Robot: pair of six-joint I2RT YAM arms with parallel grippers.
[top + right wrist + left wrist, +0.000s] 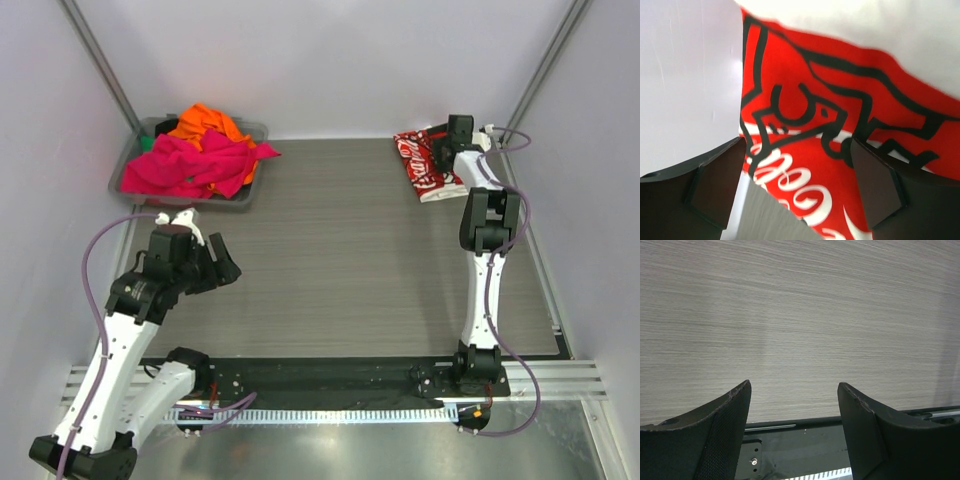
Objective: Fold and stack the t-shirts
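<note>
Right wrist view: the cream-white t-shirt is blurred and cut off by the frame edges. Top view: the pink t-shirt and orange t-shirt hide most of the grey bin.

A grey wood-grain tabletop fills the middle of the top view. Plain pale walls close it in at the left, back and right, under soft, even light. Slim metal posts slant through the upper left and upper right corners, and along the bottom run a black strip, a ribbed aluminium rail and a dull metal sheet.
</note>
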